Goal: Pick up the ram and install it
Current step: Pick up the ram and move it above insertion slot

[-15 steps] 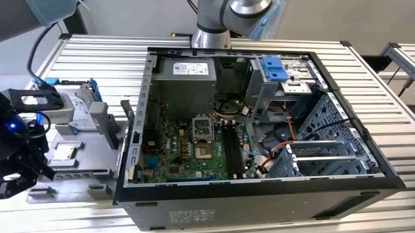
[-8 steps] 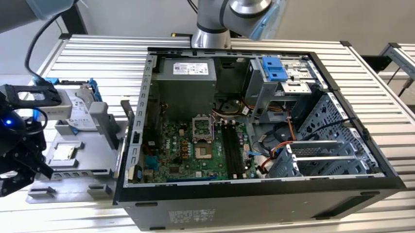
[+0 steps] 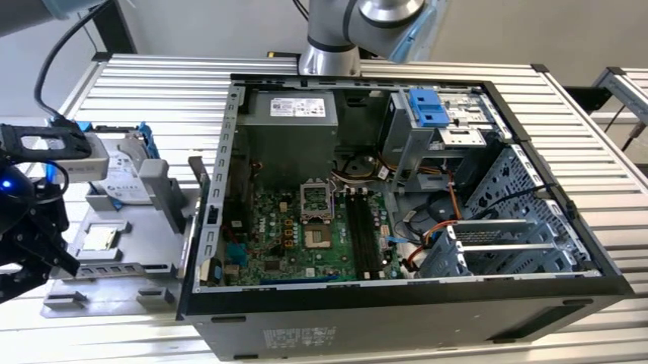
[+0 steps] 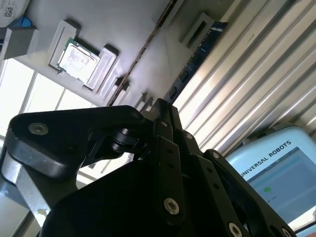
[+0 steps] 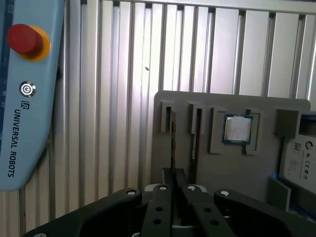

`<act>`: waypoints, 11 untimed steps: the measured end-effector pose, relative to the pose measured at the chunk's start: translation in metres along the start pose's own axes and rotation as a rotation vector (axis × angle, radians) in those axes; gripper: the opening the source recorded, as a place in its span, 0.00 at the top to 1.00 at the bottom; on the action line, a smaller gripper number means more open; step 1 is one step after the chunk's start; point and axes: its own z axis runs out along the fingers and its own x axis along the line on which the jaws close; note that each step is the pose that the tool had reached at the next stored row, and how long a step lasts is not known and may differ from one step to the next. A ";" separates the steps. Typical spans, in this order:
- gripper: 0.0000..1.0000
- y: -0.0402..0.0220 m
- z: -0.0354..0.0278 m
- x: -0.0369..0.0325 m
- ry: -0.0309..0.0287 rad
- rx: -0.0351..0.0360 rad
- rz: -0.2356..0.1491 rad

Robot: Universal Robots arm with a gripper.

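First wrist view: the black gripper (image 5: 173,177) is clamped on a thin blue circuit-board ram (image 5: 173,140), which is held edge-on above a slotted grey plastic tray (image 5: 237,170) beside the open computer case (image 3: 405,303).

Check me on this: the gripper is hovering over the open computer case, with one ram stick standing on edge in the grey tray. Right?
Wrong on one point: the gripper is over the grey tray, not the computer case, which sits to the exterior view's right of the tray. The first wrist view shows the gripper holding one ram stick above the tray; the other does stand on edge in the tray.
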 end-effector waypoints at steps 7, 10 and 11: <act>1.00 -0.0002 -0.0169 -0.0006 -0.0001 0.0001 0.000; 1.00 -0.0002 -0.0252 -0.0009 0.0000 0.0000 0.000; 1.00 -0.0003 -0.0272 -0.0010 0.0000 -0.0001 0.000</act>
